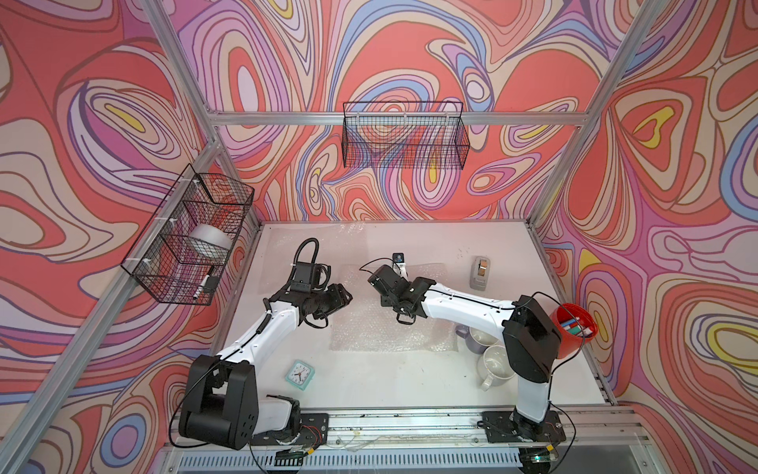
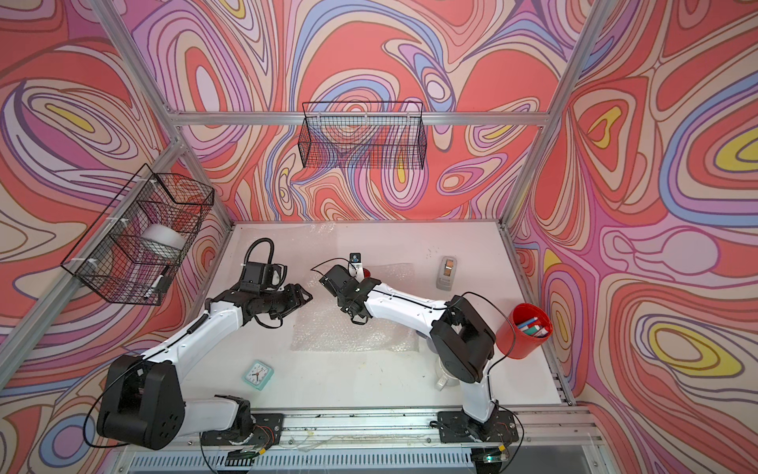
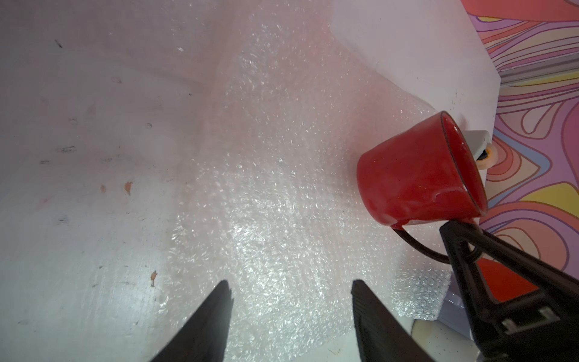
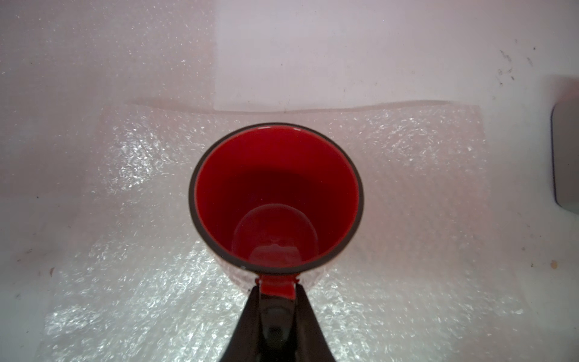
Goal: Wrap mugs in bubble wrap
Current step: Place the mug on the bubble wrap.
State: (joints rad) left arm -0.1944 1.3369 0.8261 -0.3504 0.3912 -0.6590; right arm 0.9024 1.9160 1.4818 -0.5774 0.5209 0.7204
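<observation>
**Red mug held by its handle over the bubble wrap**

Only the right wrist view lets us look straight into the red mug. There the right gripper is clamped on the handle, with the sheet spread beneath. In both top views the arm hides nearly all of that mug. The left wrist view shows us the left gripper, fingers apart and empty, above the wrap. Whether the mug touches the sheet we cannot tell.

On the white bench the lavender mug and the white mug stand beside the right arm. A tape dispenser and a clock lie well apart. The swirl-patterned walls carry two wire baskets.
</observation>
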